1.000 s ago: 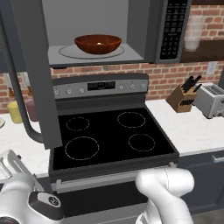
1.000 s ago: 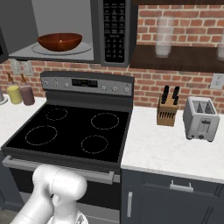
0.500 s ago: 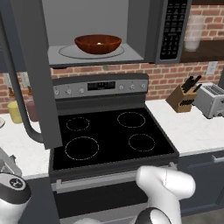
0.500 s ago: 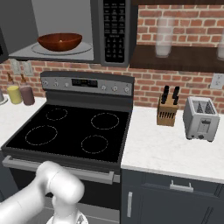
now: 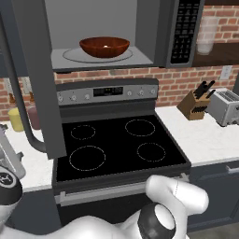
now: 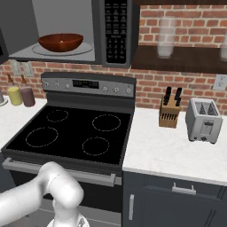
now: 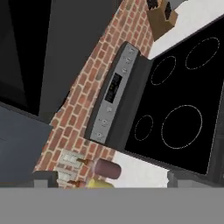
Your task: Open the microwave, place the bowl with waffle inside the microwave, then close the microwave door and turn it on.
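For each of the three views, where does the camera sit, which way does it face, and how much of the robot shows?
Left base view: behind-left, facing the stove and open microwave holding the bowl; white arm at bottom.
Right base view: behind-right, same stove, bowl, plus toaster; arm lower left.
Hand view: on the rolled hand, facing the stove's knob panel; end effector open, fingertips at bottom.
Shared: stove and knife block in all three.

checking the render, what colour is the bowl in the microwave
Glossy reddish-brown bowl; clearest in the left base view.
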